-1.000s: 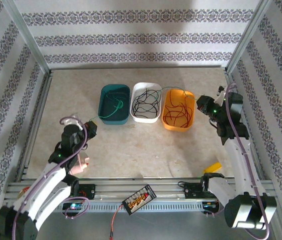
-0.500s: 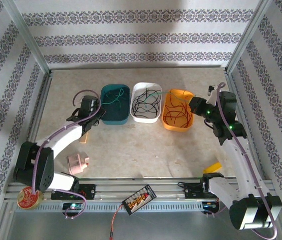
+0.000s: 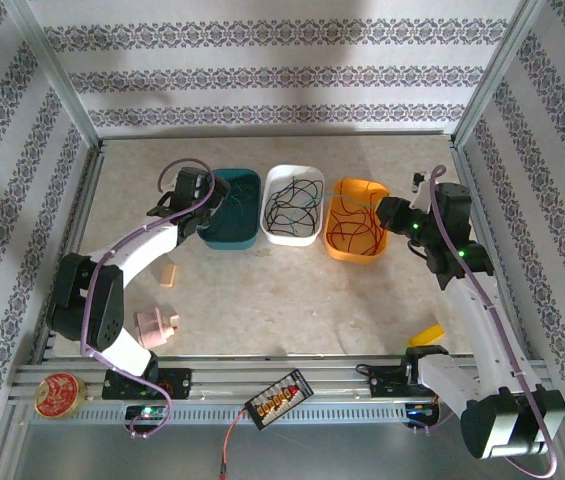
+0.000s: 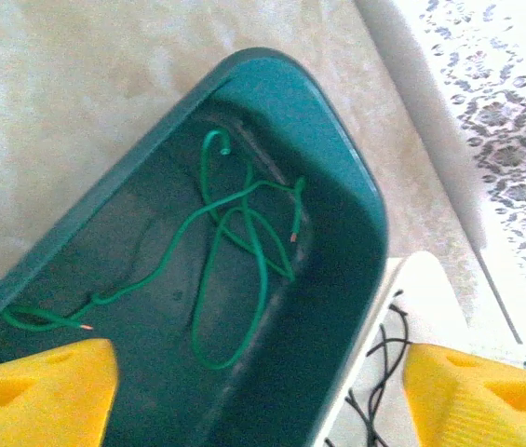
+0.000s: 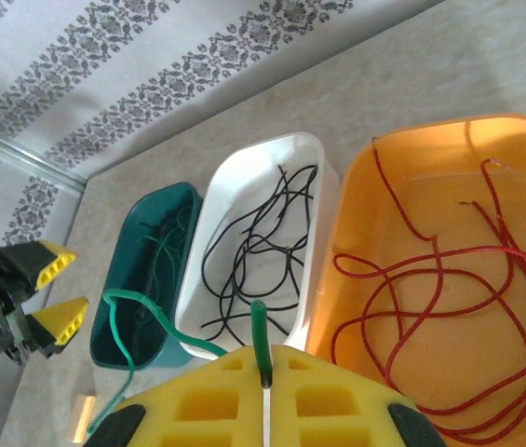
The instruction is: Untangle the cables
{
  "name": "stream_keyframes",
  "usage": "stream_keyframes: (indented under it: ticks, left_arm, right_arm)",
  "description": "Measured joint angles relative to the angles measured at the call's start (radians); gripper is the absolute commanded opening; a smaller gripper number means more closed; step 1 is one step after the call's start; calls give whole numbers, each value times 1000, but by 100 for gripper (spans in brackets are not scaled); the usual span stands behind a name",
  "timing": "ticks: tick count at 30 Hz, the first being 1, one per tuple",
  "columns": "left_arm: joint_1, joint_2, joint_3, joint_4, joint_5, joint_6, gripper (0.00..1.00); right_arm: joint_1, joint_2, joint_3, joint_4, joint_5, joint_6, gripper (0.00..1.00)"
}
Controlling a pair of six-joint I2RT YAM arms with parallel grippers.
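right wrist — right gripper (image 5: 264, 377) is clamping a green cable (image 5: 259, 326) | left wrist — left gripper (image 4: 261, 391) is gaping, holding nothing, over green strands (image 4: 244, 233) lying in the teal bin (image 4: 360, 177) | farther: black cables (image 5: 264, 250) sitting in white bin (image 5: 321, 200), red cables (image 5: 430, 258) in orange bin (image 5: 449, 126)

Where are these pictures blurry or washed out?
Left wrist view: the yellow fingertips at the bottom corners are soft blurs, the green cables in the teal bin are in focus, and the white bin beside it is washed out. Right wrist view: the orange bin glows bright along its far wall. Top view: evenly lit, with a faint shadow on the back wall.
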Motion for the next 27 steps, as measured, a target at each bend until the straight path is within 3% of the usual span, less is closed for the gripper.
stream_keyframes:
  ticks: [5, 10, 18, 27]
  left_arm:
    - [-44, -63, 2, 1, 52, 83, 85]
    - [-100, -138, -82, 121, 227, 183, 85]
    - [-205, -146, -287, 351, 499, 214, 83]
    - [-263, -119, -302, 541, 578, 212, 77]
  right_arm:
    - [36, 32, 15, -8, -49, -14, 6]
    - [60, 71, 15, -7, -126, -6, 6]
    - [120, 116, 16, 23, -174, 34, 6]
    - [205, 178, 35, 50, -143, 72, 6]
